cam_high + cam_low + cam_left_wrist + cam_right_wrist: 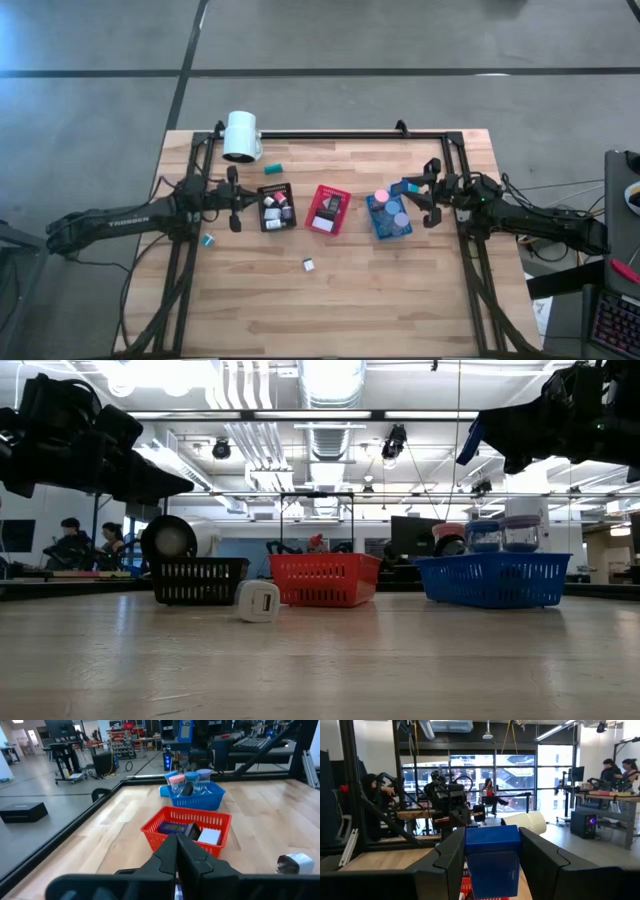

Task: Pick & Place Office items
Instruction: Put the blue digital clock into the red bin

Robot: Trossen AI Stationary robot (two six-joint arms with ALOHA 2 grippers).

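Note:
My right gripper [412, 190] hangs over the table's right part, by the far right corner of the blue tray [388, 232], shut on a blue block [492, 857]. Pink and blue round caps [388, 205] stand in that tray. My left gripper [176, 852] is shut on nothing and hangs just left of the black tray [262, 225], which holds small white and grey pieces. The red tray [319, 226] stands between the two. A white block [309, 264] lies on the bare wood nearer the front. Teal bits [208, 239] [272, 168] lie at the left. My right gripper pinches the blue block by two opposite sides [469, 862] between its two fingers. The fingers are about level and come from the table's right. The block [470, 440] is lifted clear, high above the table, and its front face sticks out past the fingertips.
A big white cylinder [241, 135] lies at the far left by the black frame rail [350, 135]. Bare wood stretches across the near half of the table [330, 310]. People sit in the room beyond the table.

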